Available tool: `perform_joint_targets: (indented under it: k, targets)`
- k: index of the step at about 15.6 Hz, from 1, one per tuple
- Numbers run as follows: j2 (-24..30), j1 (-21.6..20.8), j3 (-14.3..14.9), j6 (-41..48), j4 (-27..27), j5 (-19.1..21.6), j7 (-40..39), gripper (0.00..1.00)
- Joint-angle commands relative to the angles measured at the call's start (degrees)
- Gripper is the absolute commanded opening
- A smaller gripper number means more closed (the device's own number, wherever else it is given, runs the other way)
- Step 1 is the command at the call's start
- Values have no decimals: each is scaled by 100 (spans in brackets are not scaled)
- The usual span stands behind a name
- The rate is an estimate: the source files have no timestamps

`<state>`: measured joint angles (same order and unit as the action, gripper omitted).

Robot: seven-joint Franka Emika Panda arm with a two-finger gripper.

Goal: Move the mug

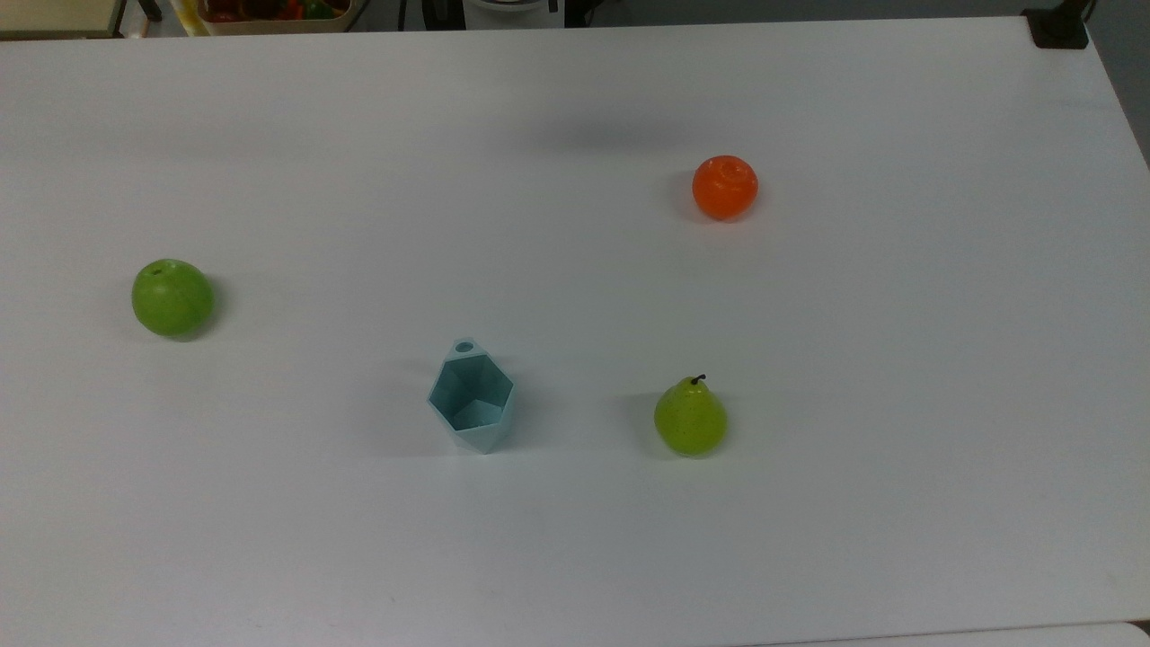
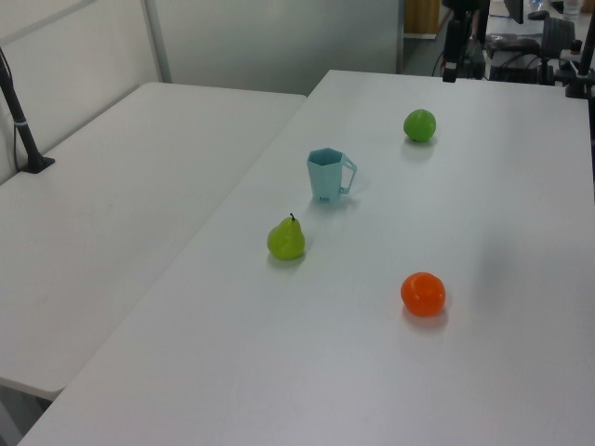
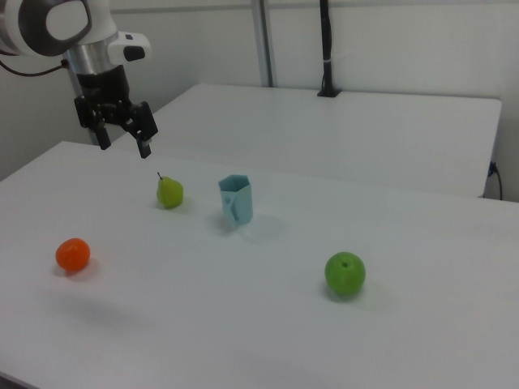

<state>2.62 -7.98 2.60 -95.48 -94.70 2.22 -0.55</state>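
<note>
The mug [image 1: 471, 397] is a pale blue-teal faceted cup standing upright on the white table [image 1: 575, 557], its mouth empty. In the left view the mug [image 2: 327, 174] shows its handle on the right; in the right view the mug [image 3: 236, 201] stands between pear and apple. My gripper [image 3: 124, 147] hangs open high above the table at the right view's upper left, well away from the mug, with nothing between its black fingers.
A green apple [image 1: 172, 297], an orange [image 1: 725, 187] and a green pear [image 1: 690, 418] stand scattered around the mug. A second white table [image 2: 112, 214] adjoins. A black post [image 3: 326, 49] stands on it.
</note>
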Motion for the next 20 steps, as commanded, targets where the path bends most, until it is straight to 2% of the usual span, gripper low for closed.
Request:
perform_joint_targets:
  k: [1,16,20]
  targets:
    - [116,-151,136,-129,-172,112,-42,100]
    - [125,-125,171,-6,-163,112,-138,100]
    - [107,-107,180,3,-172,112,-612,100]
